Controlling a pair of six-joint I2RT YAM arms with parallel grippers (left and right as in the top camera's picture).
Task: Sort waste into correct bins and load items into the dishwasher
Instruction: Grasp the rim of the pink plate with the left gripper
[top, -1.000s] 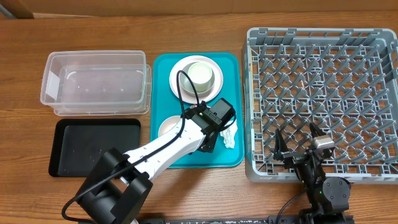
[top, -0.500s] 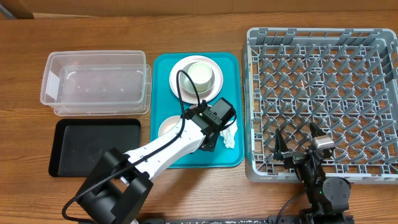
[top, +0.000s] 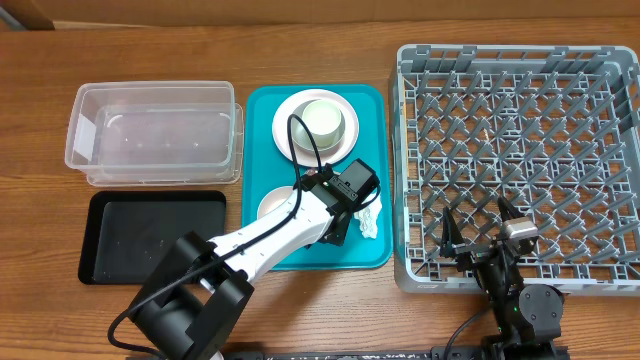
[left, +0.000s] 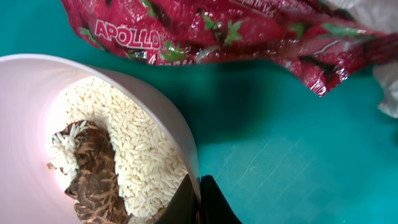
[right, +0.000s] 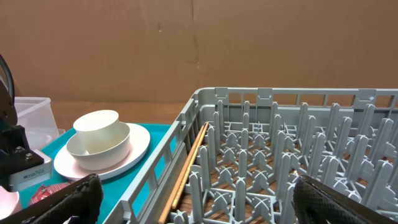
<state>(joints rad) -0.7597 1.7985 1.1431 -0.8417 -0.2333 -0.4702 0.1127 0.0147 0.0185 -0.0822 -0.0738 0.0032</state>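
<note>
My left gripper (top: 336, 226) is shut on the rim of a white bowl (top: 268, 203) that holds rice and a brown piece of food (left: 93, 168). The bowl sits on the teal tray (top: 262, 135). In the left wrist view the fingertips (left: 199, 200) pinch the bowl wall (left: 37, 93). A red Apollo wrapper (left: 217, 31) lies just beyond the bowl. A white crumpled napkin (top: 369, 219) lies by the tray's right edge. My right gripper (top: 480, 236) is open and empty over the near left corner of the grey dish rack (top: 520, 60).
A white plate with a small bowl on it (top: 320, 120) stands at the back of the tray. A clear plastic bin (top: 155, 135) and a black tray (top: 150, 235) stand on the left. A wooden chopstick (right: 186, 168) lies inside the rack along its left wall.
</note>
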